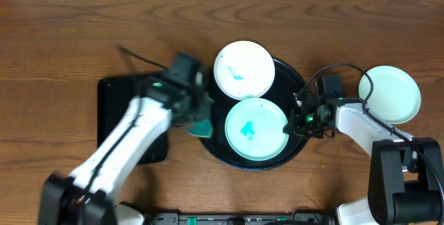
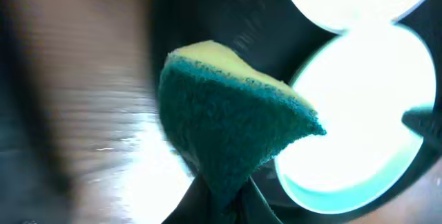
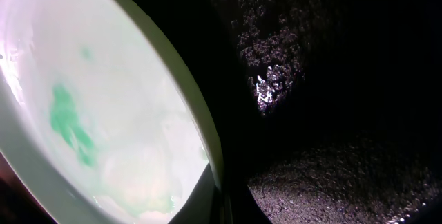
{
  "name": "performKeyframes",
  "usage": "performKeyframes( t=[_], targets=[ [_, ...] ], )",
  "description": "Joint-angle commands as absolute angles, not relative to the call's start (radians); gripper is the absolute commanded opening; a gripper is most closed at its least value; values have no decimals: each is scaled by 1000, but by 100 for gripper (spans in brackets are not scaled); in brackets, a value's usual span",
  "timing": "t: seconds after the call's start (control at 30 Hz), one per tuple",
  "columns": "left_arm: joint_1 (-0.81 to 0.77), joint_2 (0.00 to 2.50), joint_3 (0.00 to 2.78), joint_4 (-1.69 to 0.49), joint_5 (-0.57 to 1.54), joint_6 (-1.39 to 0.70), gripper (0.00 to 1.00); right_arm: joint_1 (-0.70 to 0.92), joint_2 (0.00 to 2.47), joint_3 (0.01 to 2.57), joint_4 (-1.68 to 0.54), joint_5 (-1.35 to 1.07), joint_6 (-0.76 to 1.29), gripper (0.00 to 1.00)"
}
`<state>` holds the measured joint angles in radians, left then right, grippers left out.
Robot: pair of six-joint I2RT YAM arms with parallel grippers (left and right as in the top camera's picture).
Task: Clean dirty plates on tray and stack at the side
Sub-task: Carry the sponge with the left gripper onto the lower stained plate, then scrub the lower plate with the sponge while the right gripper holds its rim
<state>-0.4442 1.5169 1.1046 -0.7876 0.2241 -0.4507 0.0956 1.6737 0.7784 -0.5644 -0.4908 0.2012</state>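
The left wrist view is motion-blurred, and the left gripper's (image 1: 196,116) fingers are almost wholly hidden under the yellow-backed teal scouring sponge (image 2: 235,120) it is clamped on. The small rectangular black tray (image 1: 111,107) is largely covered by the left arm. In the right wrist view the right gripper (image 1: 300,119) is cut off at the bottom edge, but it is closed.

There are three small round glossy pale mint plates. Two teal-smeared ones lie on the large round glossy black tray (image 1: 290,82), one (image 1: 243,70) overhanging its 12 o'clock rim and one (image 1: 255,129) toward 6 o'clock. An unsmeared one (image 1: 390,94) lies on the wooden tabletop (image 1: 69,30), off the tray's 3 o'clock side.

The right gripper sits at the 6 o'clock plate's 3 o'clock edge. The sponge hangs at the tray's 9 o'clock rim.
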Motion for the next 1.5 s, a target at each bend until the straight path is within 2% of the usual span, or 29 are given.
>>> performKeyframes(
  t=[0.0, 0.23, 0.47, 0.7, 0.93, 1.03, 1.17, 1.47],
  targets=[
    [-539, 1620, 1123, -741, 308, -500, 7, 106, 1704, 765, -550, -468, 194, 1],
    [-685, 1752, 1170, -691, 311, -534, 7, 106, 1704, 765, -549, -467, 194, 1],
    [-750, 1814, 1174, -606, 333, -572, 7, 107, 1704, 765, -549, -452, 194, 1],
    [-765, 1912, 1174, -482, 343, -577, 7, 106, 1704, 765, -551, -453, 194, 1],
    [-770, 2000, 1174, -310, 555, -577, 7, 107, 1704, 765, -558, -452, 194, 1],
    [-772, 2003, 1174, -269, 560, -569, 7, 107, 1704, 765, -561, -452, 194, 1],
    [-768, 2003, 1176, -264, 463, -567, 7, 106, 1704, 765, -574, -452, 194, 1],
    [-734, 2003, 1200, -365, 67, -569, 7, 107, 1704, 765, -591, -416, 202, 1]
  ],
)
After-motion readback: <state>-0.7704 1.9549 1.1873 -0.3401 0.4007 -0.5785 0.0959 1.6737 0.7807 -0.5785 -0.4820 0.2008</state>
